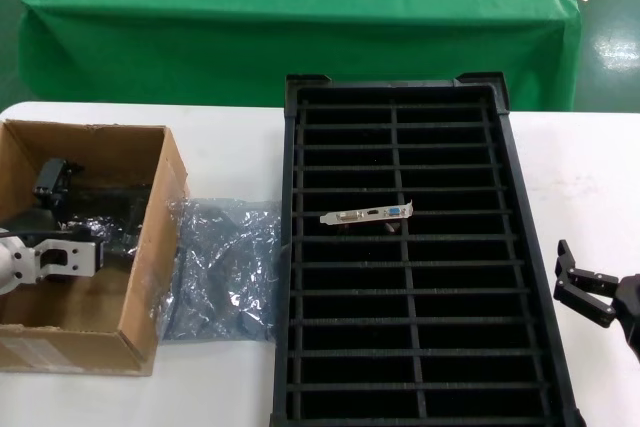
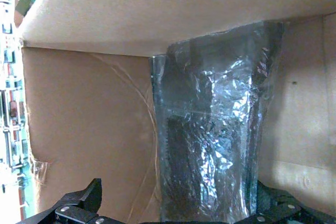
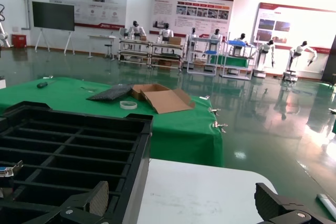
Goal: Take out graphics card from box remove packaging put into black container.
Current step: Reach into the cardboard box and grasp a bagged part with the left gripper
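One graphics card [image 1: 368, 214] already slotted in the black container [image 1: 533, 247], empty packaging [image 1: 225, 267] beside the box [image 1: 150, 237]; left gripper [image 2: 173, 211], spread, straddles a bagged card [image 2: 210, 145] inside; right gripper [image 1: 583, 287] waits open alongside the container.

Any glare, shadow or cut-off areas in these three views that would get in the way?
Head view: small glints on the empty bag; inside of the box is shadowed. Left wrist view: strong glare on the bagged card, hiding what is inside. Right wrist view: evenly lit, floor reflections; only the tray corner shows.
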Motion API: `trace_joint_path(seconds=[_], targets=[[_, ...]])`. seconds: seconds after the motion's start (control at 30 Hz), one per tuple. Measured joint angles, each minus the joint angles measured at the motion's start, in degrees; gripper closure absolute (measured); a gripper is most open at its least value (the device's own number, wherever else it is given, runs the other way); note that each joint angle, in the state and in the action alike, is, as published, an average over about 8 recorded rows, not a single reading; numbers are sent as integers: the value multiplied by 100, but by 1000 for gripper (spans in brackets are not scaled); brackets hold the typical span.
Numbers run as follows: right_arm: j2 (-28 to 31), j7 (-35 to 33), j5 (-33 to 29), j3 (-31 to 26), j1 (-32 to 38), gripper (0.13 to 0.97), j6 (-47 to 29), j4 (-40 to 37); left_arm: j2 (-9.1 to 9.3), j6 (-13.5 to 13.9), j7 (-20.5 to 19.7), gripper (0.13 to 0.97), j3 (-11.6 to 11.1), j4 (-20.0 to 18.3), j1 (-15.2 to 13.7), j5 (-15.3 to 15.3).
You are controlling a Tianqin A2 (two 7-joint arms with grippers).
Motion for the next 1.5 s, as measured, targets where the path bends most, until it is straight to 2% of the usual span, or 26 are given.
trace_joint_path(seconds=[0.33,0.67,0.83,1.03,1.3,1.5], targets=[[0,0,0,0,0,129,0,0,22,85,276,132,-221,-38,64,-189],[0,0,0,0,0,129,0,0,36,125,898,132,-702,-152,156,-606],[0,0,0,0,0,129,0,0,39,167,1051,148,-842,-246,239,-710],[0,0,0,0,0,129,0,0,20,229,969,178,-838,-335,345,-677],[0,0,0,0,0,129,0,0,-70,333,730,267,-661,-249,356,-494],[0,0,0,0,0,129,0,0,-149,382,610,392,-562,-126,246,-401]])
